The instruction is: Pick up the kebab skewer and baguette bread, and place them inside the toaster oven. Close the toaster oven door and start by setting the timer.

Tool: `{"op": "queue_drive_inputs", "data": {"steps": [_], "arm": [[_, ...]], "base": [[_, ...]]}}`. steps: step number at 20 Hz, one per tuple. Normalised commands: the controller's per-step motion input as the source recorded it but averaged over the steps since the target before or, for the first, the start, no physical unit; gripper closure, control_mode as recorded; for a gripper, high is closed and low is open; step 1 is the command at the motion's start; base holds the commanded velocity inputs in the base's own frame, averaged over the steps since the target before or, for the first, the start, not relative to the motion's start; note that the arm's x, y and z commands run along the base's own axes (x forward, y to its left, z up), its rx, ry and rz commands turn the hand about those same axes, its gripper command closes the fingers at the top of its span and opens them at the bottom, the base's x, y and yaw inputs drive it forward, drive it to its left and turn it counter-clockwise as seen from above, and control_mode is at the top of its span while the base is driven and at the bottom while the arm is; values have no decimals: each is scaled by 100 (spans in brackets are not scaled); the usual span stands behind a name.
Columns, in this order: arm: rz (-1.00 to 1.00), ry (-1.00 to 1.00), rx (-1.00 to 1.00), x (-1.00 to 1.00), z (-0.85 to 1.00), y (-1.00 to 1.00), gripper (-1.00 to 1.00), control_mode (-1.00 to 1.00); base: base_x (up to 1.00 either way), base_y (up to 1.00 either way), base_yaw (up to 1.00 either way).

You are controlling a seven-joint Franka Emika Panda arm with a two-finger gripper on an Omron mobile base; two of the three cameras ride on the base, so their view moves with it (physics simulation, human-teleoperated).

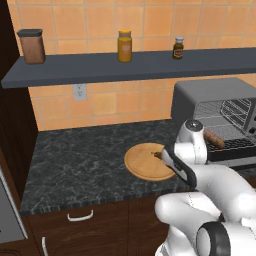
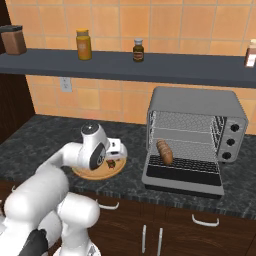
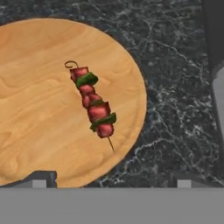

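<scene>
Hovering over the round wooden board (image 3: 39,109) on the dark marble bench (image 1: 75,155), the gripper (image 3: 111,183) has its jaws spread wide and empty, their tips showing at the bottom of the hand view; directly beneath lies the kebab skewer (image 3: 92,105), flat on the board near its right rim, ring end toward the top of that view and bare point toward the bottom; the baguette bread (image 2: 164,151) already rests on the wire rack inside the toaster oven (image 2: 195,107), whose door (image 2: 182,179) hangs open and flat toward the front; so the skewer is likely the next pick; it looks light, thin and stiff along its stick, with soft, possibly slick chunks of meat and pepper; closing across the middle chunks should give the best purchase, since the bare stick is too slim to pinch reliably and an end hold would let it tilt.
</scene>
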Motion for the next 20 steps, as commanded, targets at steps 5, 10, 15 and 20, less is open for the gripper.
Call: {"op": "queue_drive_inputs", "data": {"steps": [5,10,15,20], "arm": [[4,15,6,47,-37,0,-100,-100],[1,3,5,18,-34,0,-100,-100],[1,2,1,1,-43,3,-100,-100],[1,0,0,0,-23,10,-100,-100]], "base": [[0,0,0],[0,0,0],[0,0,0],[0,0,0]]}}
